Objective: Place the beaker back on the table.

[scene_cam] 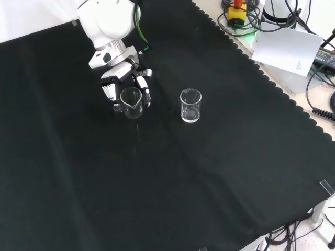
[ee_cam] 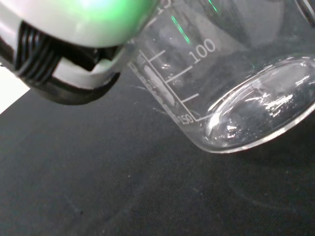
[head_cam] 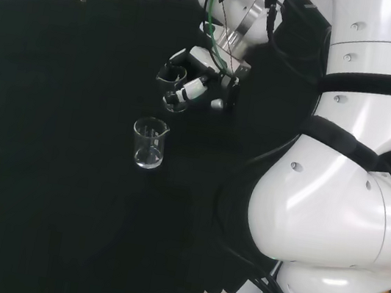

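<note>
In the front view, going left to right, my hand (scene_cam: 116, 86) comes first, with my fingers (scene_cam: 108, 93) curled round the beaker (scene_cam: 131, 101), pinching its wall from both sides. I hold it by the side so its base can meet the cloth of the worktop (scene_cam: 78, 172) squarely; I judge it is close above the cloth or just touching, though I cannot tell which. The wrist view shows its base and printed scale, tilted to the camera, and it looks empty. To the right of my fingers, apart from them, a second beaker (scene_cam: 190, 106) stands upright, also apparently empty.
</note>
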Tool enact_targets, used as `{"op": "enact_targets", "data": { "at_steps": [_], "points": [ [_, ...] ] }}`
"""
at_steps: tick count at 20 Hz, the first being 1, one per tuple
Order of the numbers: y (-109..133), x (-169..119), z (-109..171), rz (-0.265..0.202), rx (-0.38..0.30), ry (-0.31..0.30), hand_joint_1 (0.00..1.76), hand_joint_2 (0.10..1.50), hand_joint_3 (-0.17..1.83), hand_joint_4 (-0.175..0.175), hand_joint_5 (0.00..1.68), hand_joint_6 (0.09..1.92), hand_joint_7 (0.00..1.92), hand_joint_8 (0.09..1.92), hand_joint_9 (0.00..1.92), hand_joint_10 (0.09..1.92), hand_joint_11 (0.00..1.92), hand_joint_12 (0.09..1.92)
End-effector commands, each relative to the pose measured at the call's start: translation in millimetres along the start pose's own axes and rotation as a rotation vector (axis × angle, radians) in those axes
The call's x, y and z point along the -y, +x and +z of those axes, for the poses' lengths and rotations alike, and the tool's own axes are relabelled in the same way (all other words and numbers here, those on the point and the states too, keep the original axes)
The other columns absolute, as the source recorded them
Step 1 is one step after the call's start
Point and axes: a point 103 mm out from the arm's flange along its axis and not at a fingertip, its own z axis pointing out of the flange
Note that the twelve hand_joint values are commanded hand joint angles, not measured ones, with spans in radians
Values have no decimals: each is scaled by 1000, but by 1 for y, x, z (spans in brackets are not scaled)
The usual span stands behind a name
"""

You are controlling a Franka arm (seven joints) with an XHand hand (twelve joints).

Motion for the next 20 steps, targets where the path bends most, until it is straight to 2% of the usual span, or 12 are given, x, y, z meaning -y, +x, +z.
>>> {"op": "enact_targets", "data": {
  "at_steps": [1, 5, 7, 9, 11, 13, 15, 17, 20],
  "points": [
    [-1, -1, 4, -3, -21, -6, 1326, 676, 504, -175, 1496, 138, 1597, 87, 1739, 87, 1504, 477],
    [0, 0, 7, -2, -17, 30, 1325, 691, 478, -175, 1491, 141, 1593, 87, 1731, 87, 1500, 486],
    [3, 2, 7, -10, 23, 64, 1319, 806, 275, -175, 1451, 171, 1561, 87, 1647, 87, 1487, 508],
    [3, 6, 9, -10, 21, 84, 1312, 914, 87, -175, 1383, 278, 1536, 87, 1574, 87, 1473, 548],
    [3, 11, 9, -3, 14, 108, 1307, 958, 22, -175, 1317, 398, 1516, 87, 1506, 87, 1417, 586],
    [2, 16, 7, 5, -6, 124, 1209, 947, -25, -61, 1104, 503, 1347, 87, 1394, 87, 1228, 720],
    [2, 20, 5, 12, -21, 134, 1138, 958, -98, -11, 881, 630, 1148, 87, 1259, 87, 1000, 900],
    [2, 24, 2, 18, -35, 137, 1098, 971, -154, 3, 739, 693, 1004, 87, 1146, 87, 815, 1052],
    [3, 30, -5, 29, -42, 146, 1041, 958, -174, -2, 584, 672, 859, 87, 1025, 87, 615, 1197]
  ]
}}
